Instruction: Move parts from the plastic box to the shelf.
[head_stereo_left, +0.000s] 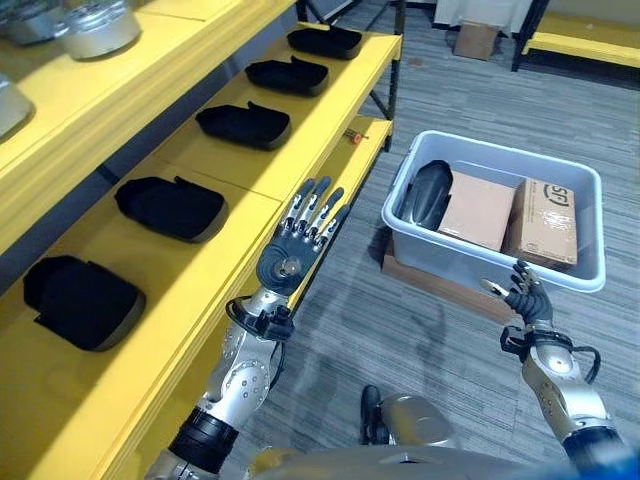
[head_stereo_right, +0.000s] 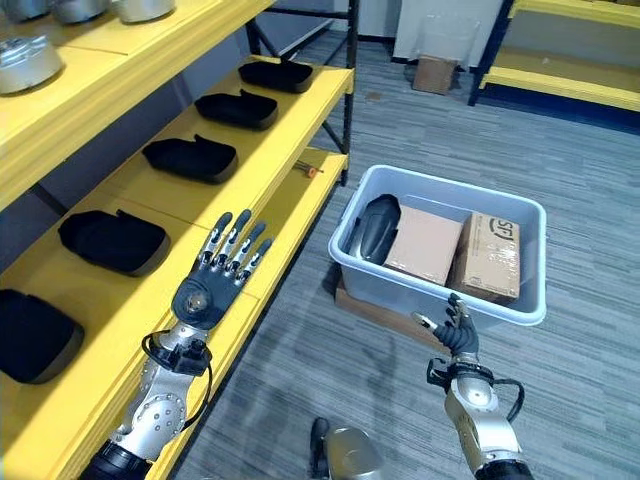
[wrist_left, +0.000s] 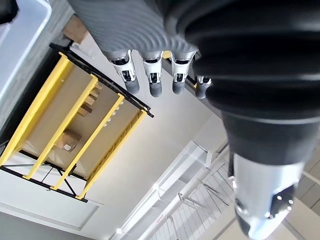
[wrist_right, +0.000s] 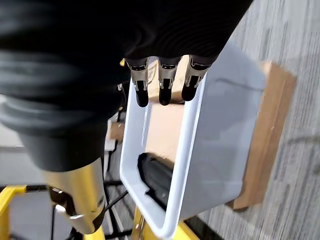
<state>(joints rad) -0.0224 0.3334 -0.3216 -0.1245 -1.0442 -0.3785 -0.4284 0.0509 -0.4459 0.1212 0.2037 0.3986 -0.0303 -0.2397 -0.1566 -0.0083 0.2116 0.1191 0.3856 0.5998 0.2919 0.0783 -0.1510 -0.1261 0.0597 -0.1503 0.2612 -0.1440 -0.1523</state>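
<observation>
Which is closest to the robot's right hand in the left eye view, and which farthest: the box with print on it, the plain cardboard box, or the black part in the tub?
From the right hand, held low at the plastic box's near rim:
1. Printed cardboard box, just above the hand, at the tub's right end.
2. Plain cardboard box, in the middle.
3. Black part, at the tub's left end, toward the shelf.

silver-grey metal forearms, left hand (head_stereo_left: 288, 262) with a dark palm and round silver disc in it, silver fingers with dark tips, right hand (head_stereo_left: 524, 291) same build, black ribbed wrist covers
</observation>
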